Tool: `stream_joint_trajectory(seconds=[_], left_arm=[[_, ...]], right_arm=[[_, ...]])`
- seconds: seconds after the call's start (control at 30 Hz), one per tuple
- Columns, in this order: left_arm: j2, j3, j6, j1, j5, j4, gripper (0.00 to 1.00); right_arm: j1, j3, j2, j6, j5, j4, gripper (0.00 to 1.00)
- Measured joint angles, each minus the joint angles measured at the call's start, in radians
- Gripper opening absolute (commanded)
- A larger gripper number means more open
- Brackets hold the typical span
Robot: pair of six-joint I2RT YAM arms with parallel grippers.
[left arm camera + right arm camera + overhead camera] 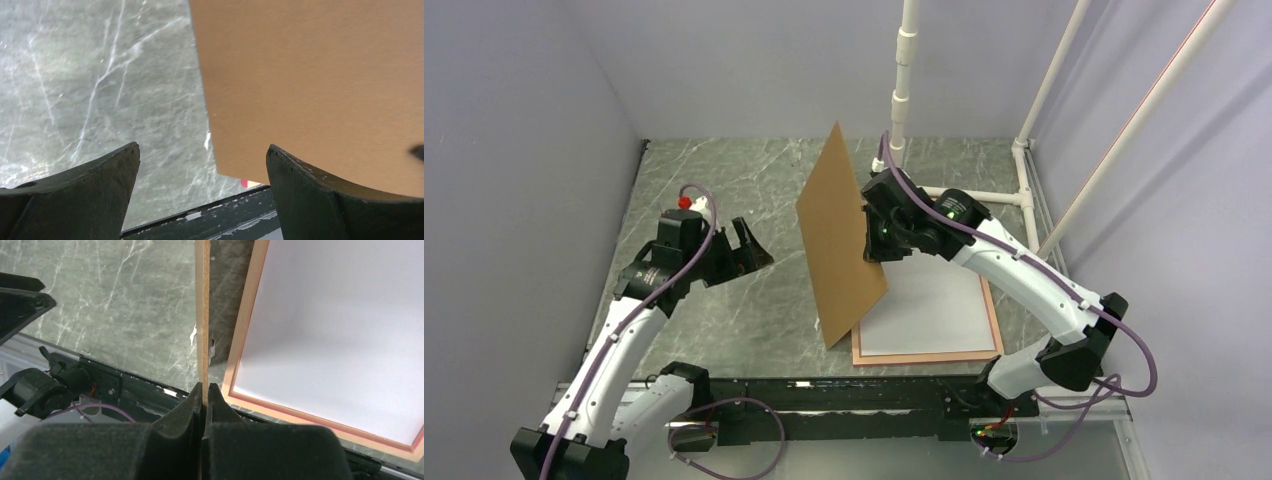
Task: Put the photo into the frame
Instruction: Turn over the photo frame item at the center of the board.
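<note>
- Marble table (724, 180): frame (927, 357) is laid flat, photo (934, 310) seemingly seated white-side-up.
- Backing board (839, 235) is pinched by right gripper (204, 390); left gripper (202, 149) is spread, empty.
- Next, Backing board is to be lowered squarely.

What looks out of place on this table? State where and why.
The thin brown rectangular backing board stands tilted on edge, pinched in the right jaws, instead of lying flat. Its lowest corner is beside the flat reddish-pink wooden frame, where a white sheet lies. Nothing looks damaged.
</note>
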Motion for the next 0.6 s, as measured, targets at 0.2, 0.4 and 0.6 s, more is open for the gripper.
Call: stream_joint_trajectory(seconds=[0.2, 0.4, 0.6], left_arm=[[0.008, 0.104, -0.03, -0.019, 0.044, 0.023, 0.99], [0.082, 0.209, -0.069, -0.044, 0.071, 0.047, 0.99], [0.154, 0.307, -0.107, -0.071, 0.083, 0.087, 0.99]], right_arm=[[0.068, 0.114, 0.068, 0.037, 0.122, -0.105, 0.0], [0.12, 0.223, 0.14, 0.075, 0.22, -0.206, 0.0], [0.174, 0.328, 0.216, 0.101, 0.313, -0.293, 0.0]])
